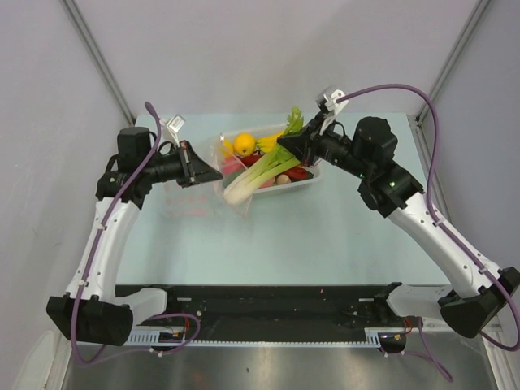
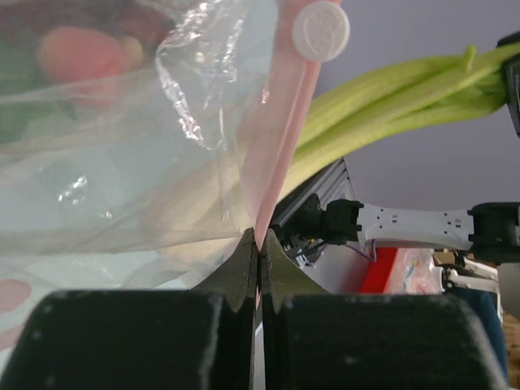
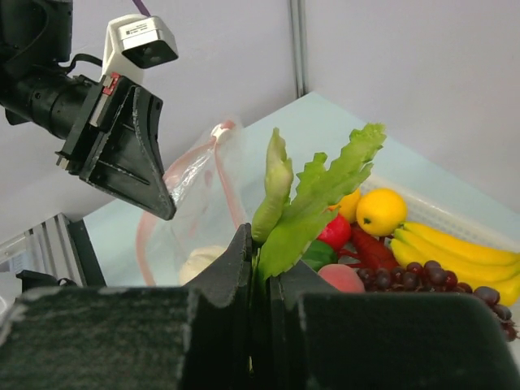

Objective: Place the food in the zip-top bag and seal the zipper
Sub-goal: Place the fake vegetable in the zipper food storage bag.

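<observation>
**Item 1, far left.** Left gripper (image 2: 258, 244): fingers (image 2: 240, 268) pressed together on the zipper (image 2: 280, 138), pinching that pink-red strip and holding one lip of the zip-top bag (image 1: 188, 203) up off the desk (image 1: 325, 236). Keep this pinch firm and level; judged best to lift the lip slightly so the mouth gapes toward the right.

**Item 2, centre.** Leafy stalk (image 1: 260, 172): tilted, white base low and pointing at the bag mouth, green leaves high. Base right at the opening; impossible to tell whether already past the rim. Feed base-first along the stalk's own axis, low and slanted, so the film is not snagged or dragged out of the opposite pinch. Release only once most of the length lies inside; likely to tip back out if dropped early, being long and top-heavy.

**Item 3, right of centre.** Right gripper (image 3: 258, 244): fingers clamped on the stalk at its leafy end, nothing else in the grip. Hold until the base rests on the bag floor.

**Item 4, centre.** Basket (image 1: 314, 184) behind the stalk, holding the remaining food: lemon (image 3: 382, 211), bananas (image 3: 455, 252), grapes (image 3: 439, 280), peach (image 3: 341, 278). None of these bagged; zipper unsealed.
</observation>
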### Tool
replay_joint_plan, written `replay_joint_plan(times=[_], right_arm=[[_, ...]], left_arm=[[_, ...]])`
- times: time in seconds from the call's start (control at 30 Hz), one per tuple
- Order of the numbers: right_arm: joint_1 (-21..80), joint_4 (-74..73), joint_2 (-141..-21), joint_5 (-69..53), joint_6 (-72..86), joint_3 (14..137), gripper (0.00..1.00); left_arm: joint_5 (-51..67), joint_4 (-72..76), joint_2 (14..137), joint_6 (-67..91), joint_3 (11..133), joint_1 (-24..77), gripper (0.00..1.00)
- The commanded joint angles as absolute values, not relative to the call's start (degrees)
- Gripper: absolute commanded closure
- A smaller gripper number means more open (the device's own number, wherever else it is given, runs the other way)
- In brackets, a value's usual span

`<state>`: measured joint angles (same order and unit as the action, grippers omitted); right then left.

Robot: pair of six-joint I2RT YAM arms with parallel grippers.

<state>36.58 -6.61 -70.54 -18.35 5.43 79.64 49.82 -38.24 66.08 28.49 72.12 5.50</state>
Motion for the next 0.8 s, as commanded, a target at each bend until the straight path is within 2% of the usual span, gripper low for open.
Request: replay_joint_plan(times=[0.0, 0.13, 0.33, 0.47, 0.77], right_arm=[[36.5, -1.6, -67.4, -18.5, 5.3, 79.3, 1.00], [37.1, 5.5, -67.7, -25.1, 11.1, 77.8, 1.00], [38.8, 12.5, -69.8, -28.1, 17.3, 76.0, 1.00], [39.9, 9.9, -72.8, -31.8, 18.6, 77.3, 1.00], [44.4, -3.6, -79.8, -37.3, 10.2, 82.7, 1.00]], left_arm=[[55.4, -37.9, 64.2, 28.9, 72.0, 6.0, 1.00], [58.0, -28.7, 64.0, 36.0, 67.9, 7.9, 1.00], [60.9, -14.1, 63.8, 47.7, 63.1, 8.9, 1.00], [61.5, -9.8, 63.2, 49.9, 61.5, 8.9, 1.00], [62.4, -9.0, 62.2, 48.4, 59.8, 11.3, 1.00]])
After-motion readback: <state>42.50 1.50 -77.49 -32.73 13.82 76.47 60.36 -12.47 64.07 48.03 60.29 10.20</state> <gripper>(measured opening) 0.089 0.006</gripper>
